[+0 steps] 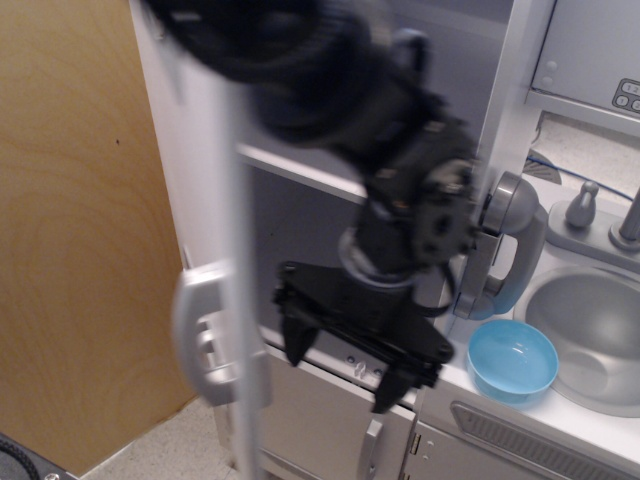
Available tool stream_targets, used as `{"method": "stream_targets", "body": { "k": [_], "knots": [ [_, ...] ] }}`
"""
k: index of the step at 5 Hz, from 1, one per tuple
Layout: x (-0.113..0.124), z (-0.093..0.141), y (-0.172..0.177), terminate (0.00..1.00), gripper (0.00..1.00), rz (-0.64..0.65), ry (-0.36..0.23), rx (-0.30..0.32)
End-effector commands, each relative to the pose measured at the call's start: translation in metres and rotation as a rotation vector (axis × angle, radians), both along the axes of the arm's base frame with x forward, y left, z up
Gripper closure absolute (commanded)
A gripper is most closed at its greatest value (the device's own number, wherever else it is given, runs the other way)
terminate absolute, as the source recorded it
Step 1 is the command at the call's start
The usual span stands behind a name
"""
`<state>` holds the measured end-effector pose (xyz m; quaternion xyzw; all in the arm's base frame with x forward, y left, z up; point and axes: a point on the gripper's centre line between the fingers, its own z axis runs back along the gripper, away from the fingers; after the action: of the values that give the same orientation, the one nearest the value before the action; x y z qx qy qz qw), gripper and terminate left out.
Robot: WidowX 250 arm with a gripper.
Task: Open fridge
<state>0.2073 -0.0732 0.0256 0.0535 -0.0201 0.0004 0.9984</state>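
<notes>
In the one view, the tall white fridge door with its silver handle stands up and down, swung out edge-on at the left. The black tool is just to its right, in front of the open fridge shelf. Its two fingers are apart and hold nothing. To push the door wider, I think the tool must go left.
</notes>
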Motion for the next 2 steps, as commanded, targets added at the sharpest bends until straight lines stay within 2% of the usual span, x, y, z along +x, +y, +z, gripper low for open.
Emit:
{"method": "stream_targets", "body": {
  "k": [1,2],
  "knots": [
    [-0.024,0.015,0.049,0.0,0.0,0.015,-0.075,-0.034],
    [-0.031,0.016,0.074,0.0,0.0,0.02,-0.096,-0.049]
  ]
}}
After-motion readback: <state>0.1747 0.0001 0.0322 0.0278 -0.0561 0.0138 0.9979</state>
